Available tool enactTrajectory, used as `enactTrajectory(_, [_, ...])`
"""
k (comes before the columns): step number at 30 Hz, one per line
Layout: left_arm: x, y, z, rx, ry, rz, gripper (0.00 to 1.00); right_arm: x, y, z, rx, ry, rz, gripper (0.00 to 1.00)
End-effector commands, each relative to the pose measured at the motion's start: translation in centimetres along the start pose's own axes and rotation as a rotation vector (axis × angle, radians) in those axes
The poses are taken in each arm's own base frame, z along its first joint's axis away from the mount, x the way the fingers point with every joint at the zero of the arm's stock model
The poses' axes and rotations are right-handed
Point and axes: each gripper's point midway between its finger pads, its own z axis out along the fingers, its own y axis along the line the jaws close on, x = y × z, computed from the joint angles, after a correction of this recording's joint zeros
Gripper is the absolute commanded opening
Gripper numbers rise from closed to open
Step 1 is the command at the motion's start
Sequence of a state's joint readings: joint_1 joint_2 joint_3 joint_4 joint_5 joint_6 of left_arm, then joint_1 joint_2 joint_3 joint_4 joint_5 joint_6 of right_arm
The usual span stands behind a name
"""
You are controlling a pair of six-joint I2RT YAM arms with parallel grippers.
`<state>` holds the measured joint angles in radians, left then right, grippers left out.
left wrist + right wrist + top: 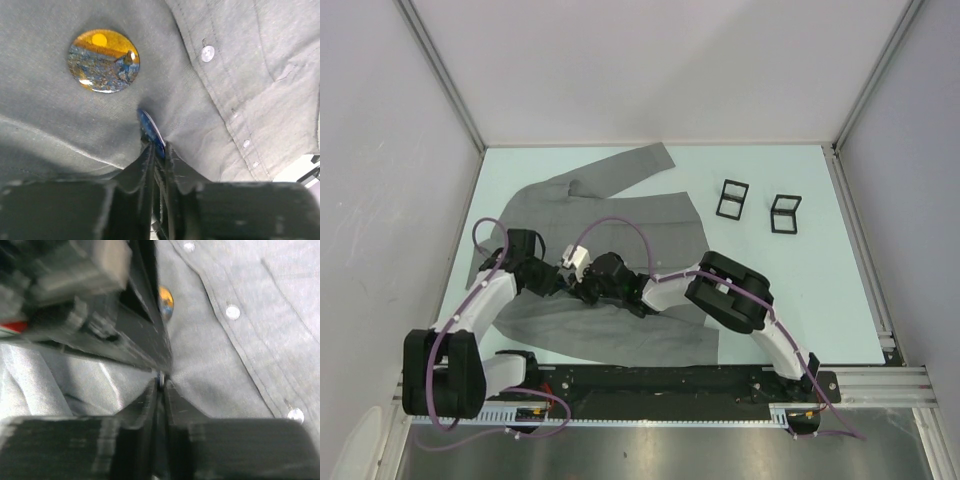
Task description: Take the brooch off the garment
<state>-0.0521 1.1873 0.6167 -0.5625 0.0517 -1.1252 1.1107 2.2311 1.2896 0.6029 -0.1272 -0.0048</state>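
Garment (620, 215): grey, laid flat on the pale table (800, 290) with its collar toward the left. Both arms reach in over its middle.

Two black frames (730, 210) stand on the table beyond the garment's right side, apart from it and near each other. What they are cannot be made out at this size.

Round brooch (103, 60): orange and blue picture face, lying flat on the cloth, left of the row of pale buttons (207, 53).

Blue brooch (150, 127): seen edge-on just below the round one, tilted up from the cloth, which puckers around it.

Left gripper (157, 150): fingers drawn close, pinching the lower edge of the blue brooch between their tips.

Right gripper (160, 382): fingers nearly together, only a slit between them, tips at a pucker of cloth. A small pale speck sits at the tips. Whether anything is gripped cannot be told.

The left gripper's body fills the upper left of the right wrist view, blurred, and hides all but a sliver of the round brooch. In the overhead view the arms cover both brooches.
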Motion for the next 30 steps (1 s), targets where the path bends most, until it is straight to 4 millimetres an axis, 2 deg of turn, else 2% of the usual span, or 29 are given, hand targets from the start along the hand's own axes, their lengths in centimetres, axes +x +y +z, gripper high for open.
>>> enactTrajectory(1, [-1.1, 0.4, -0.2, 0.017, -0.068, 0.035, 0.13, 0.8, -0.9, -1.9, 0.05, 0.103, 0.092, 0.24])
enactTrajectory(2, [-1.1, 0.4, -0.3, 0.03, -0.075, 0.045, 0.12, 0.5, -1.2, -2.3, 0.053, 0.111, 0.122, 0.28])
enactTrajectory(3, [-1.1, 0.5, -0.2, 0.035, -0.078, 0.057, 0.11, -0.3, -1.2, -3.1, 0.057, 0.12, 0.162, 0.37])
enactTrajectory(4, [-0.9, 0.9, 0.0, 0.04, -0.081, 0.06, 0.11, -0.6, -1.1, -3.5, 0.05, 0.127, 0.198, 0.4])
enactTrajectory(6, [-0.9, 1.0, 0.0, 0.065, -0.095, 0.078, 0.06, -1.2, -1.2, -4.3, 0.039, 0.141, 0.302, 0.43])
enactTrajectory(7, [-0.7, 1.4, 0.3, 0.071, -0.098, 0.083, 0.04, -2.2, -0.6, -4.7, -0.007, 0.131, 0.323, 0.45])
enactTrajectory(9, [-0.7, 1.4, 0.2, 0.093, -0.111, 0.091, 0.01, -3.2, -0.7, -5.1, -0.029, 0.117, 0.367, 0.52])
enactTrajectory(11, [-0.5, 1.8, 0.3, 0.099, -0.113, 0.099, 0.0, -4.0, -0.6, -5.3, -0.058, 0.101, 0.41, 0.54])
enactTrajectory(12, [-0.4, 2.0, 0.3, 0.109, -0.117, 0.109, 0.01, -4.8, -0.9, -5.4, -0.088, 0.078, 0.461, 0.54])
enactTrajectory(14, [-0.2, 2.1, 0.3, 0.123, -0.117, 0.111, 0.02, -4.8, -1.2, -4.9, -0.106, 0.057, 0.506, 0.53])
enactTrajectory(16, [0.2, 2.3, 0.5, 0.144, -0.109, 0.113, 0.03, -4.1, -1.2, -4.2, -0.12, 0.072, 0.548, 0.5])
enactTrajectory(18, [0.5, 2.5, 0.8, 0.153, -0.099, 0.105, 0.03, -4.4, -0.6, -3.7, -0.152, 0.065, 0.576, 0.45])
enactTrajectory(20, [1.0, 2.5, 1.0, 0.162, -0.077, 0.099, 0.03, -4.0, -0.4, -3.1, -0.167, 0.063, 0.595, 0.41])
enactTrajectory(22, [1.3, 3.0, 1.4, 0.153, -0.065, 0.095, 0.03, -4.1, 0.2, -2.6, -0.181, 0.061, 0.595, 0.4])
enactTrajectory(28, [1.5, 3.5, 1.3, 0.152, -0.07, 0.088, 0.13, -3.5, 0.8, -1.6, -0.19, 0.07, 0.583, 0.36])
enactTrajectory(30, [1.4, 3.8, 1.2, 0.147, -0.078, 0.087, 0.18, -2.9, 0.8, -1.3, -0.185, 0.077, 0.581, 0.35])
